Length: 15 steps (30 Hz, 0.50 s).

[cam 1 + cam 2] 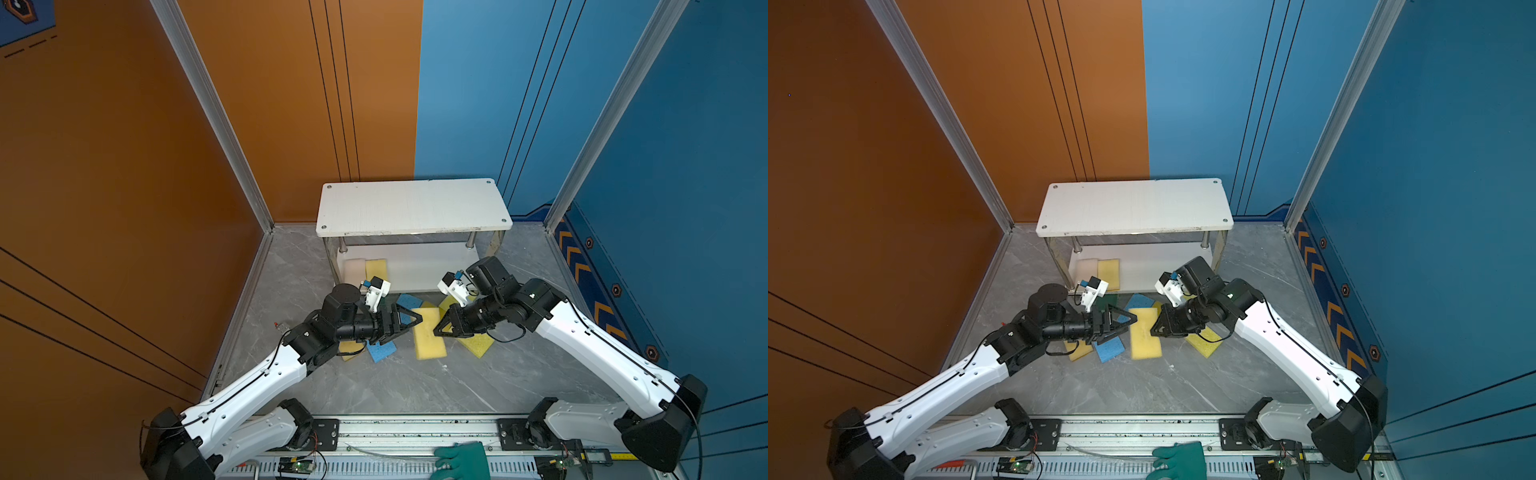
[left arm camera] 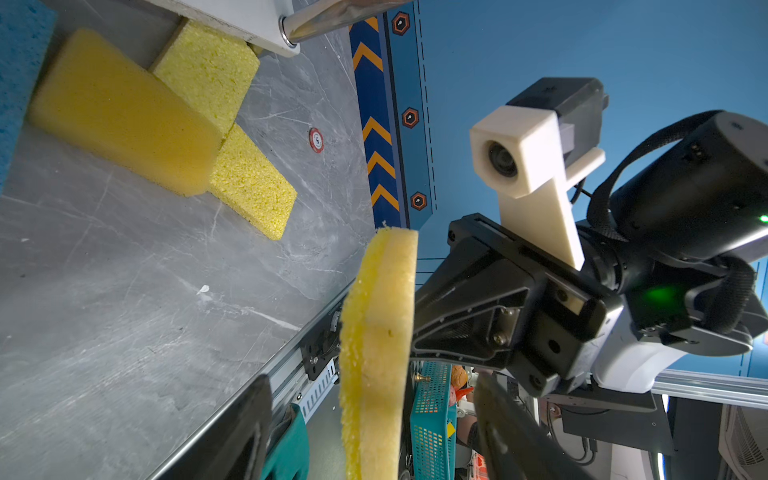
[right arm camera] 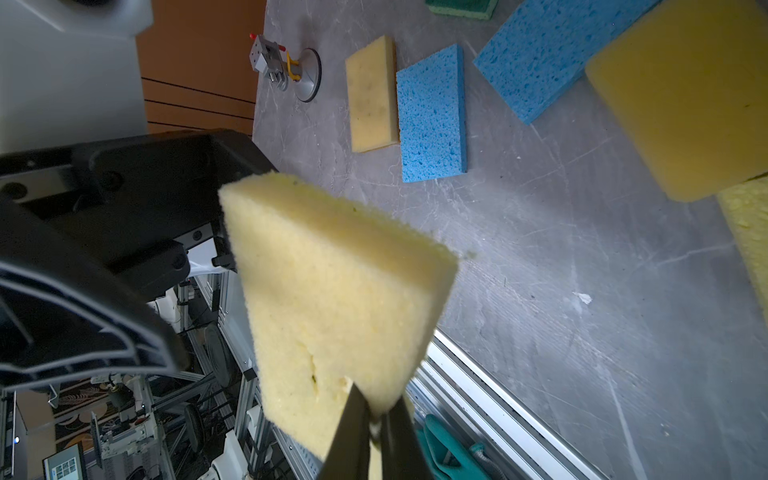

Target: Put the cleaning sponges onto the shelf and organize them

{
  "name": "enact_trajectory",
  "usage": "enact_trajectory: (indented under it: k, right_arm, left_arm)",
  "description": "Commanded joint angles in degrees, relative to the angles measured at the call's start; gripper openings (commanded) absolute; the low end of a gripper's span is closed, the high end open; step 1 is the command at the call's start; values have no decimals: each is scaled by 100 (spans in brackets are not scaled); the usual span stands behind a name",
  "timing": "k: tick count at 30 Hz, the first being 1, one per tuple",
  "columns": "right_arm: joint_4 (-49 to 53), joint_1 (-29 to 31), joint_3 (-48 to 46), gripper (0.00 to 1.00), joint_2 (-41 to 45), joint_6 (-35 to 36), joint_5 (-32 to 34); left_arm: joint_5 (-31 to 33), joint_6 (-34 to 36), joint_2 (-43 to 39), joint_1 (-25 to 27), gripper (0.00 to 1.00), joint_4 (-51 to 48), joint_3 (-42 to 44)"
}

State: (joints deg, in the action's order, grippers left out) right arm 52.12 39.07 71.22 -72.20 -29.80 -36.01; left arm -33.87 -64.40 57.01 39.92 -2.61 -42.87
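Ideally, the left tool (image 1: 412, 320), jaws apart either side of the pale yellow rectangular foam sponge (image 3: 332, 299), needed to close squarely on its free end. The right tool (image 3: 376, 419) was clamped on the middle of one long side, holding it edge-up in front of the white two-tier chrome-posted shelf (image 1: 411, 208). It looked porous, with a small tear near the grip.

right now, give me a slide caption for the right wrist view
Right gripper pinches a pale yellow sponge above the table, two blue sponges lying beyond.
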Motion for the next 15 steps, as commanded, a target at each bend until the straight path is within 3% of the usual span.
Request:
enact_trajectory:
  k: [1, 15]
  right_arm:
    - [177, 74, 177, 9, 86, 105, -63]
    - [169, 276, 122, 8, 124, 114, -31]
  left_arm:
    - [174, -6, -29, 76, 72, 220, -71]
    - [240, -46, 33, 165, 52, 346, -35]
